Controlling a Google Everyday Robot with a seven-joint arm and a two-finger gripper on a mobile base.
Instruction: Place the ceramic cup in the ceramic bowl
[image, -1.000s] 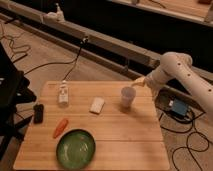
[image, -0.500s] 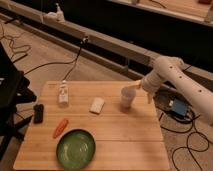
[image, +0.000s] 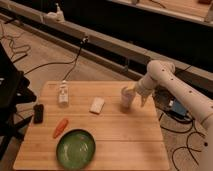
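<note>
The ceramic cup is a small whitish-grey tapered cup standing upright on the wooden table, toward the back right. The ceramic bowl is wide, shallow and glossy green, at the front left of the table, well apart from the cup. My gripper is at the end of the white arm, which reaches in from the right. It sits right beside the cup's right side, at rim height.
A flat white block lies left of the cup. A small white bottle stands at the back left. A dark object and a carrot lie at the left. Cables and a blue box lie on the floor.
The arm has moved down and slightly left, bringing the gripper from just above and right of the cup to right beside it. The cup and bowl have not moved.
</note>
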